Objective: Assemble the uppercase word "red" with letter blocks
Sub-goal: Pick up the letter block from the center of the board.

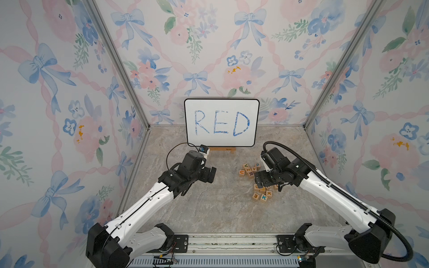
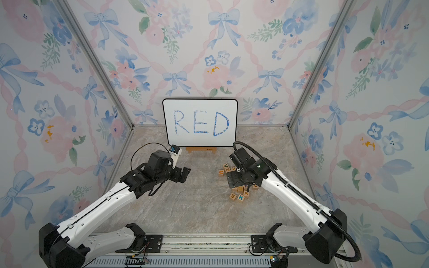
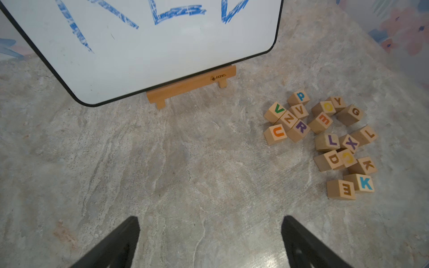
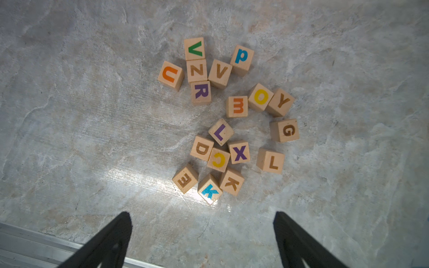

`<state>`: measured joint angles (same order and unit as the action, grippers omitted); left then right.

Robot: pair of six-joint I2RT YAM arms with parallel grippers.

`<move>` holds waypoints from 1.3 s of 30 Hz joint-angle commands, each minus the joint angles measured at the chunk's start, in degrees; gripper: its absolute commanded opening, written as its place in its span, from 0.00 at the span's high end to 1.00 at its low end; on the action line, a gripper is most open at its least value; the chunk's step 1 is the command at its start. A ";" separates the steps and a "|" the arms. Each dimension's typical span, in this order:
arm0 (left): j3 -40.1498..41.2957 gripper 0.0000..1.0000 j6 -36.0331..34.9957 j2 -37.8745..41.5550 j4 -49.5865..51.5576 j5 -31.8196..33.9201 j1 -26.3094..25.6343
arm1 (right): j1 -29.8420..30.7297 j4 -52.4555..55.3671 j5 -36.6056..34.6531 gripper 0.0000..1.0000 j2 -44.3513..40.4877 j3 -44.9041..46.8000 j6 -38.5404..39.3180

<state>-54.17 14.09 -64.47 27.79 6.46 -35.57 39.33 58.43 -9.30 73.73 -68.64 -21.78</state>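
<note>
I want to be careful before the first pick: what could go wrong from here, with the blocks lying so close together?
1. The R block touches the N block and sits close to the U block; the open right gripper may push these when it comes down.
2. The D block touches the C block, so there is little room for a finger there.
3. The brown E block has its letter turned against the R's, so it may need rotating.

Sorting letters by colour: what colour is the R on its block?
Purple; the R block shows best in the right wrist view.
</note>
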 commanded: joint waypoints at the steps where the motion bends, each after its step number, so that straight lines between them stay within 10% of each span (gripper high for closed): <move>1: -1.38 0.02 1.69 -3.19 3.53 1.82 -0.55 | 1.37 1.24 0.44 0.03 2.67 -1.76 -3.51; 16: -6.94 0.02 1.76 -9.76 3.60 1.59 -0.53 | 1.10 -4.30 1.15 0.00 15.00 -5.48 -2.49; 39: -13.49 0.02 -0.87 -14.60 2.12 -6.08 -0.62 | -7.90 -8.75 3.28 0.45 32.35 -12.19 6.18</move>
<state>-66.22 13.98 -78.30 30.26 1.80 -35.99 32.29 50.11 -6.59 104.27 -78.91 -17.50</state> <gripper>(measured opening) 0.980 0.557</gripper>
